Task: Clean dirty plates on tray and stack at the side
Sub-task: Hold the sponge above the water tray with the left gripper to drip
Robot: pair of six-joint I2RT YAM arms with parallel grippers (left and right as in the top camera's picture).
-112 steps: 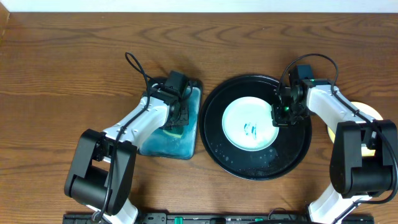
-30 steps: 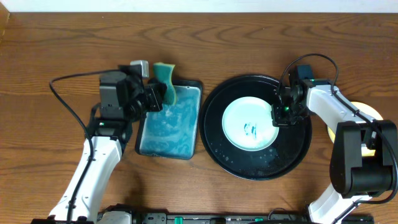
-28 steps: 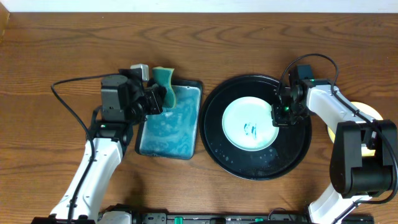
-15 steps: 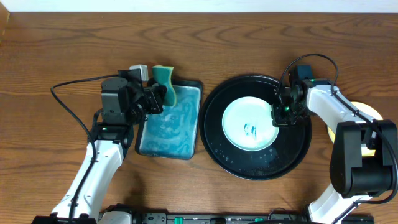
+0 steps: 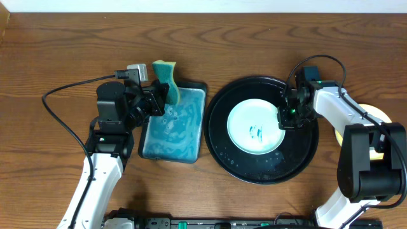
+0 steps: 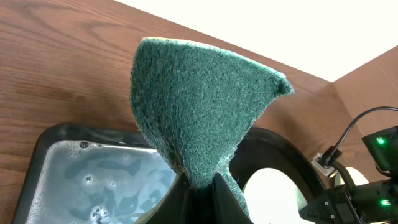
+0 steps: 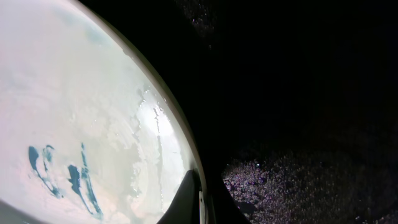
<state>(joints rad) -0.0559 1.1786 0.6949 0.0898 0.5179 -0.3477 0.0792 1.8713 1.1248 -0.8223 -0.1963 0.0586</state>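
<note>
A pale mint-white plate (image 5: 256, 127) with teal scribble marks (image 5: 257, 132) lies in the middle of the round black tray (image 5: 264, 173). My right gripper (image 5: 284, 117) is shut on the plate's right rim; in the right wrist view the fingers (image 7: 200, 193) pinch the rim between the plate (image 7: 81, 112) and the wet tray floor (image 7: 298, 93). My left gripper (image 5: 159, 98) is shut on a green and yellow sponge (image 5: 166, 79), held in the air over the far end of the water basin (image 5: 172, 133). The sponge (image 6: 199, 106) fills the left wrist view above my left gripper (image 6: 199, 186).
The rectangular basin (image 6: 93, 180) of soapy blue water stands just left of the tray (image 6: 273, 149). A yellow plate (image 5: 381, 114) lies on the wooden tabletop right of the tray, partly hidden behind my right arm. Water drops speckle the tray's near side.
The left gripper has come up out of the basin with the sponge, then drifted slightly left and toward the far side. The right gripper and plate have not moved.
</note>
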